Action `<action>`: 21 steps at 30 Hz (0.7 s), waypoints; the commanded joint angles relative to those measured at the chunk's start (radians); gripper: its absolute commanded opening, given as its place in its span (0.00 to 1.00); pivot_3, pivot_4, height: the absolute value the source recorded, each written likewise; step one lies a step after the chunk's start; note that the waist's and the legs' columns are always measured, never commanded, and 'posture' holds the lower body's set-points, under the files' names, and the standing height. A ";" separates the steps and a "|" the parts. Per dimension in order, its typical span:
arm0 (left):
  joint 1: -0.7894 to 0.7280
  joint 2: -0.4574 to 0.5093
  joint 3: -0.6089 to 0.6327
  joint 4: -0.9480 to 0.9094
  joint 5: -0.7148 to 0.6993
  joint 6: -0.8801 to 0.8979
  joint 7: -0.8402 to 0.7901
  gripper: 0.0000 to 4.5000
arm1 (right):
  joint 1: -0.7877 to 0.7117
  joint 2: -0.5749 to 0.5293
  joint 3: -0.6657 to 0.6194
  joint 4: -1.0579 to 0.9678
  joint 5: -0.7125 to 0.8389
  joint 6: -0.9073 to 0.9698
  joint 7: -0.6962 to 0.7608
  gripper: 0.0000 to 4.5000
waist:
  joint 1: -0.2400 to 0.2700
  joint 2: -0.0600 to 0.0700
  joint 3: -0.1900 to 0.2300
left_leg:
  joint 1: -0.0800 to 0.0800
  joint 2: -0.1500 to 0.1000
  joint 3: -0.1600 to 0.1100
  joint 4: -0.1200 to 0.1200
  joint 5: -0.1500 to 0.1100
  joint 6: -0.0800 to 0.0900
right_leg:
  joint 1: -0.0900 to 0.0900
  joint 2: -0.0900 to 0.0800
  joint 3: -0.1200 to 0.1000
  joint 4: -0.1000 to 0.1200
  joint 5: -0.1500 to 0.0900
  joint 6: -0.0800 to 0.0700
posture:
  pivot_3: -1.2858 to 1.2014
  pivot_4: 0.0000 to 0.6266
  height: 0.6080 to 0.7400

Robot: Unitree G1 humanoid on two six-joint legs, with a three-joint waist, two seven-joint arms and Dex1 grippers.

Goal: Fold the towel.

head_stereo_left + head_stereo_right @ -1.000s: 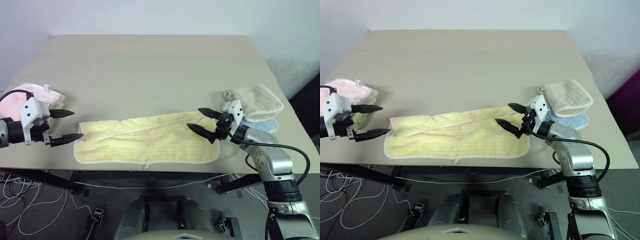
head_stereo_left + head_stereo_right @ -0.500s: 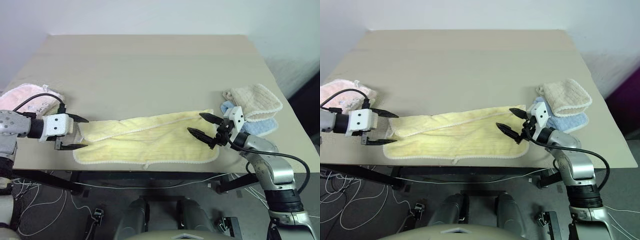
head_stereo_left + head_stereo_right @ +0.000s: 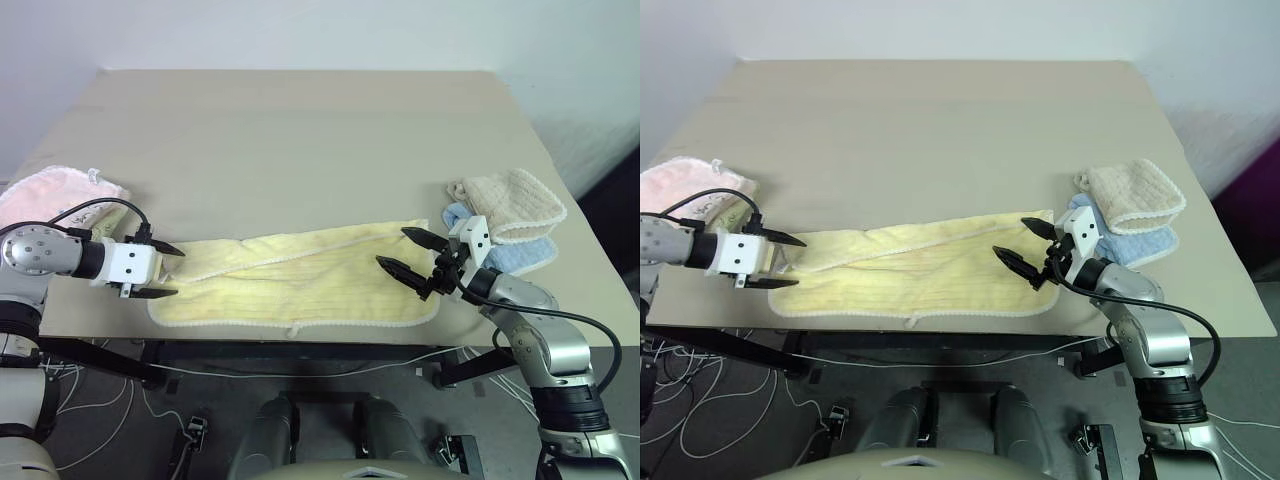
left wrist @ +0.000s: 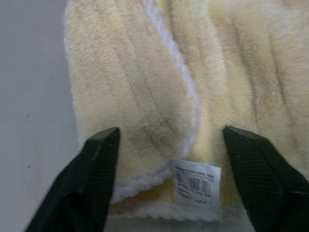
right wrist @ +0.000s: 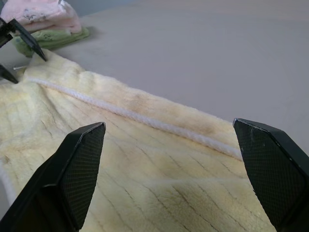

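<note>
Your towel (image 3: 300, 280) lies long and partly folded along the worktop's (image 3: 300, 140) near edge. Left gripper (image 3: 165, 271) sits at its left end, jaws parted astride the corner with the white tag (image 4: 195, 180), nothing pinched. Right gripper (image 3: 408, 252) hovers over the right end, jaws wide, empty.

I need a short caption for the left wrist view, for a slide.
Open left gripper over the pale yellow towel end, its white tag between the fingers.
</note>
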 commanded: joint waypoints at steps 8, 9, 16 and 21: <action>0.030 0.016 0.053 -0.044 -0.083 0.083 0.013 0.01 | 0.038 -0.007 -0.026 -0.093 0.033 0.026 -0.016 0.99 | -0.002 0.000 0.000 | 0.000 0.000 0.000 0.001 0.000 0.000 | 0.000 0.000 0.000 0.001 0.000 0.000 | 0.52 0.24 1.00; 0.039 0.017 0.062 -0.060 -0.101 0.109 0.007 0.01 | 0.040 -0.007 -0.025 -0.095 0.034 0.028 -0.016 0.99 | -0.002 0.000 0.000 | 0.000 0.000 0.000 0.001 0.000 0.000 | 0.000 0.000 0.000 0.001 0.000 0.000 | 0.52 0.24 1.00; 0.110 0.019 0.134 -0.185 -0.216 0.245 -0.012 0.01 | 0.013 -0.004 -0.013 -0.078 0.029 0.030 -0.013 0.99 | -0.002 0.000 0.000 | 0.000 0.000 0.000 0.002 0.000 0.000 | 0.000 0.000 0.000 0.002 0.000 0.000 | 0.52 0.24 1.00; 0.132 0.020 0.161 -0.228 -0.220 0.286 0.020 0.01 | -0.016 -0.020 -0.006 -0.074 -0.003 0.011 -0.010 0.99 | -0.001 0.000 0.000 | 0.000 0.001 0.000 0.002 0.000 0.001 | 0.000 0.000 0.000 0.002 0.000 0.000 | 0.52 0.24 1.00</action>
